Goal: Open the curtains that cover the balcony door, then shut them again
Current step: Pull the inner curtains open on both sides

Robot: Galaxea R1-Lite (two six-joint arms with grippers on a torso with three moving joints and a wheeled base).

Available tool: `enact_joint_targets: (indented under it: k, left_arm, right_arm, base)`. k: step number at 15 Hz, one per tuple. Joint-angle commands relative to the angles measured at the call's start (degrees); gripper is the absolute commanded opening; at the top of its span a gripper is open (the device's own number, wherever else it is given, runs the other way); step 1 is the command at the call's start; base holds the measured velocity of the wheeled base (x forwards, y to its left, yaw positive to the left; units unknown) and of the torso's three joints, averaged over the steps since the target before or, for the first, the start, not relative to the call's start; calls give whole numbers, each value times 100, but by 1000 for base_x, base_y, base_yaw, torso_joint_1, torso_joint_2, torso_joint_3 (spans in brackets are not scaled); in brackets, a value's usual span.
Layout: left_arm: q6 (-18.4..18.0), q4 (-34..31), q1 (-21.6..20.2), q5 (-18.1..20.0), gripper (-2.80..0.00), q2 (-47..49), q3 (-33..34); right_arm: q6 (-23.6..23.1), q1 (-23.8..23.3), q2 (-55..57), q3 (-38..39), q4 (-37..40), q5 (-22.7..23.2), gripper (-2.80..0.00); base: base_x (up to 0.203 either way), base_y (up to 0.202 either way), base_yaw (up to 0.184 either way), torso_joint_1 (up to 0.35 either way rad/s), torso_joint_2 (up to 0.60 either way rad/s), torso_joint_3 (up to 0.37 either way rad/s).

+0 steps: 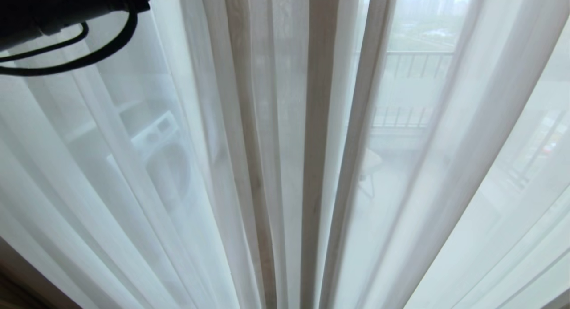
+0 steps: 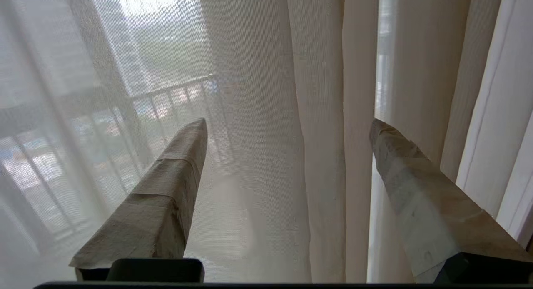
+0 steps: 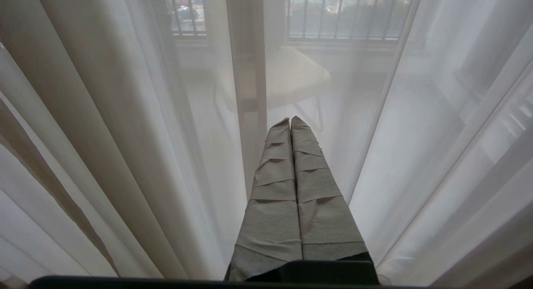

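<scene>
Left pincer point(image 2: 287, 124) stands wide apart, its two paper-wrapped fingers point(image 2: 166, 197) holding nothing. Between them hang the curtains point(image 2: 320, 135): a bunch of denser cream folds sits in the gap, nearer one finger, and whether any fold touches a finger cannot be told. Sheer cloth spreads beside the other finger. In the head view only a dark piece of the left arm point(image 1: 53, 10) and its looping cable show at the top left corner; the pincer itself is cut off there.

Right pincer point(image 3: 290, 121) is pressed together with nothing between its tips, pointing at the sheer cloth, just beside a narrow denser fold.

Curtains fill every view, drawn shut, with thicker beige folds gathered at the middle of the head view. Everything behind them is veiled: a railing point(image 1: 414, 59), a pale round seat or table point(image 3: 287, 76), a white appliance point(image 1: 160, 153) and distant towers show only as blurred shapes. No door frame can be made out.
</scene>
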State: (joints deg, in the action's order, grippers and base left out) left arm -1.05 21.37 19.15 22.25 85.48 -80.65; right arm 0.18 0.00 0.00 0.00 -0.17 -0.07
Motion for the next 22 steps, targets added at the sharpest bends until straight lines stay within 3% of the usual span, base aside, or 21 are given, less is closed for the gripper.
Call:
enact_joint_targets:
  k: [1,10,19,20,22]
  left_arm:
    - [-1,78,22,-106,0,367,-242]
    - [-34,83,221,-418,0,1114,-1215]
    - [-390,111,335,-860,0,1551,-1716]
    - [-396,122,343,-933,-280,1585,-1761]
    - [-396,113,344,-942,-280,1586,-1770]
  right_arm:
    - [-1,0,0,0,0,-1,-280]
    - [-1,0,0,0,0,-1,-280]
    - [-1,8,0,0,0,-1,-280]
    - [-1,0,0,0,0,-1,-280]
    - [-1,0,0,0,0,-1,-280]
  base:
    - [0,0,0,0,0,0]
    - [0,0,0,0,0,0]
    - [0,0,0,0,0,0]
    - [0,0,0,0,0,0]
    - [0,0,0,0,0,0]
